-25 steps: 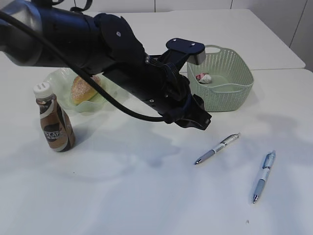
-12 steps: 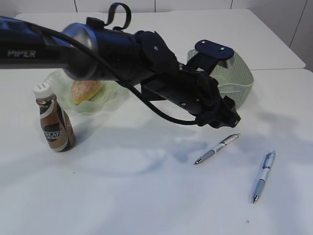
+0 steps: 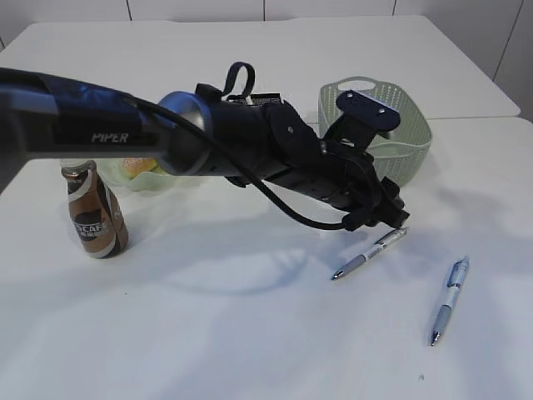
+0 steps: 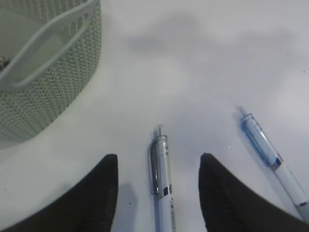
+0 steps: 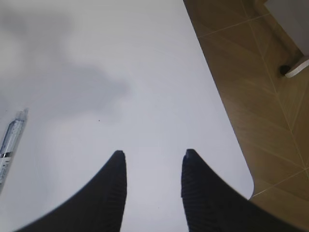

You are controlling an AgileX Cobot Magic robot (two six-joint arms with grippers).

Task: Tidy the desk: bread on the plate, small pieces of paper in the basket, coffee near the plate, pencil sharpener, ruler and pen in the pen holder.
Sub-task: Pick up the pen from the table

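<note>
While the large plain white bench (image 3: 250,333) takes up most of the exterior view, the long black left arm (image 3: 166,137) crosses it from the left and reaches past the middle. Left end effector (image 3: 391,218) sits low over the bench, right at the upper end of the silver-and-white clicker pen (image 3: 370,252). Wrist view: left end effector (image 4: 158,193) has its jaws parted moderately wide, gripping nothing, with the silver-and-white clicker pen (image 4: 161,183) lying on the bench between the two dark fingers (image 4: 96,198), clear of both, clicker end pointing away.

Sage-green rectangular perforated plastic basket (image 3: 400,137) stands just behind that arm's wrist, near the end effector; it shows at upper left of the left wrist view (image 4: 43,82). Brown plastic coffee bottle with swirled label (image 3: 93,218) stands upright at far left, well apart from the end effector. Pale green wavy-rimmed dish (image 3: 141,175) with the golden-brown bun (image 3: 137,166) in it is just behind the bottle, mostly hidden by the arm. Blue-and-white clicker pen (image 3: 448,300) lies to the right of the first pen, apart from it, untouched.

Right end effector (image 5: 152,188) hovers near the bench's corner, jaws parted, nothing between them.
</note>
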